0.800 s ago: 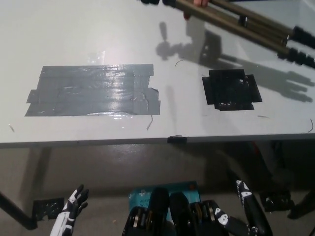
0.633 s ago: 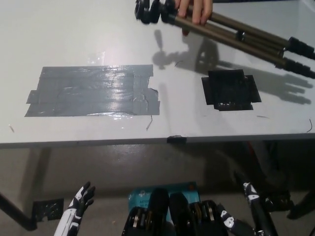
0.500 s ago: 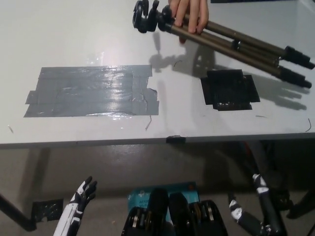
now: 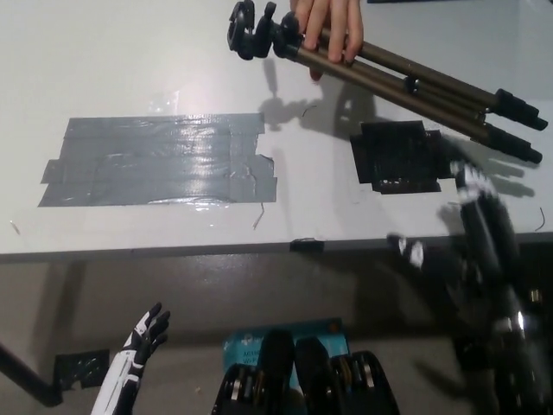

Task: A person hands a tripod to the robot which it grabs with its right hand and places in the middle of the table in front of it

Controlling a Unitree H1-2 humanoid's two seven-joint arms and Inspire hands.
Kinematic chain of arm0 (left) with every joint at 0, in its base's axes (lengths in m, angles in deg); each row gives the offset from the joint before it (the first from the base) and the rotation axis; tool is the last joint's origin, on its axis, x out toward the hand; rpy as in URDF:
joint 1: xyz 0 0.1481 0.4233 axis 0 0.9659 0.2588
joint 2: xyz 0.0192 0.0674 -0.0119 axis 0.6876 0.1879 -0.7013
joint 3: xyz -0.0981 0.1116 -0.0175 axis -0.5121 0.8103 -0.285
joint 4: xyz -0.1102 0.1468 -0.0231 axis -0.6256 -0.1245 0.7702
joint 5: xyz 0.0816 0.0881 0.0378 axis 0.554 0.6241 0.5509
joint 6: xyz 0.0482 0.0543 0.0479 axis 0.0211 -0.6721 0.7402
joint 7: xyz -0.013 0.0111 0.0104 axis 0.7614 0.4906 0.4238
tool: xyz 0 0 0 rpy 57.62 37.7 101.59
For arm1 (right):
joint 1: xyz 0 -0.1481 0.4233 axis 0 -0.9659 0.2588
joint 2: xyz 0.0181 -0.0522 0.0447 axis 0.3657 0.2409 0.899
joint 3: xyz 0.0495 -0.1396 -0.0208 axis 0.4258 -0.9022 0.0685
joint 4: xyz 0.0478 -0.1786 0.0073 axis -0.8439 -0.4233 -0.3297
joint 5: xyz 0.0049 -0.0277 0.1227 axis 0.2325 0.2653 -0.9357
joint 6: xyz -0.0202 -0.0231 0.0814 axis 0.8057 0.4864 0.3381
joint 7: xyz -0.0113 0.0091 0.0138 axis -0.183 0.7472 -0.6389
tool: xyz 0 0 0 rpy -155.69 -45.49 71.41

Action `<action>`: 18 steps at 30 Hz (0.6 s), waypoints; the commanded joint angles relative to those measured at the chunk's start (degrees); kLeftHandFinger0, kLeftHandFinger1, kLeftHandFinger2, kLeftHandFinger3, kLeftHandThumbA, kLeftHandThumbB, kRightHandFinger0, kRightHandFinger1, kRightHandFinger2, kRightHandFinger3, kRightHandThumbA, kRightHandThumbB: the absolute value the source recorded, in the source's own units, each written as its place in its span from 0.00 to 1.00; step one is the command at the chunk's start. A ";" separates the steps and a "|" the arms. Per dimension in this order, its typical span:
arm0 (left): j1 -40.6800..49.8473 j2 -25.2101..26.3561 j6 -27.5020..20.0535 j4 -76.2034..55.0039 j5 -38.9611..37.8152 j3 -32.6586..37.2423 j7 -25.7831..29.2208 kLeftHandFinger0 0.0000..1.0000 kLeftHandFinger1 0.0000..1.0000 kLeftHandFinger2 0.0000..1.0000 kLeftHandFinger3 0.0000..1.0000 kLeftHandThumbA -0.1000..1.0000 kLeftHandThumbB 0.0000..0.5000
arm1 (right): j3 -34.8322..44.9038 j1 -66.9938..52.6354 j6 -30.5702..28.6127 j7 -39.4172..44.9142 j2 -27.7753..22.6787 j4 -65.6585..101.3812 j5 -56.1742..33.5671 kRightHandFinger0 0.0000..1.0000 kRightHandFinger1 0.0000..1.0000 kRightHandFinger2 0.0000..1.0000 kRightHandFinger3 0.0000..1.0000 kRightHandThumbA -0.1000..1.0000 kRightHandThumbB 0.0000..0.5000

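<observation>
The bench [image 4: 104, 60] has a smooth pale top with a soft sheen. The grey tape patch [image 4: 155, 160] on it looks like glossy plastic — wrinkled and catching glare. The black tape patch [image 4: 399, 156] is duller, faintly speckled. The tripod [image 4: 389, 73] has satin bronze-coloured metal-looking legs, with a matt black head and leg ends — probably plastic.

Bare table [image 4: 155, 78] (tape patches [image 4: 160, 160] flat), tripod [image 4: 389, 73] overhead
</observation>
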 commanded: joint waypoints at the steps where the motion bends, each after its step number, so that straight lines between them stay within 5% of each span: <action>1: -1.96 1.93 0.29 -2.75 -1.35 -1.44 -0.89 1.00 1.00 1.00 1.00 0.99 0.53 | -2.76 15.64 10.63 2.74 -3.57 -9.54 15.88 1.00 1.00 1.00 1.00 1.00 0.87; 18: -2.21 2.07 0.65 -2.93 -1.28 -1.76 -1.04 1.00 1.00 1.00 1.00 0.99 0.54 | -10.10 34.67 14.85 3.26 -4.43 -37.21 15.50 1.00 1.00 1.00 1.00 1.00 0.94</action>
